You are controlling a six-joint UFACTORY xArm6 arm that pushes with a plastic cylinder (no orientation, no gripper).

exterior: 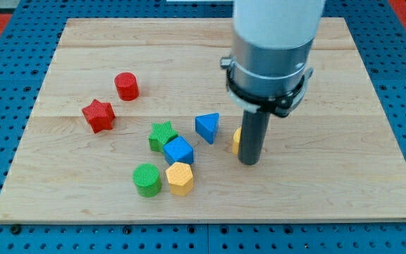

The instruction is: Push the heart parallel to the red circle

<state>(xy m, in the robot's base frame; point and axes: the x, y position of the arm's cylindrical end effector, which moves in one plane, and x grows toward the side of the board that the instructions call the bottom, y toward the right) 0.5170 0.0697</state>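
Looking at the camera view, the job is just starting. A yellow block (236, 141), likely the heart, peeks out from behind my rod, so I cannot be sure of its shape. It sits far from the red circle (126, 86), which is up at the view's left, and lower than it. My tip (249, 162) touches the yellow block on the view's right side. There are no fingers to open or close, just a rod. The blue triangle (208, 127) stands near, on the left

A single camera looks down at an angle from the front, fairly near, over the whole tabletop (358, 85).
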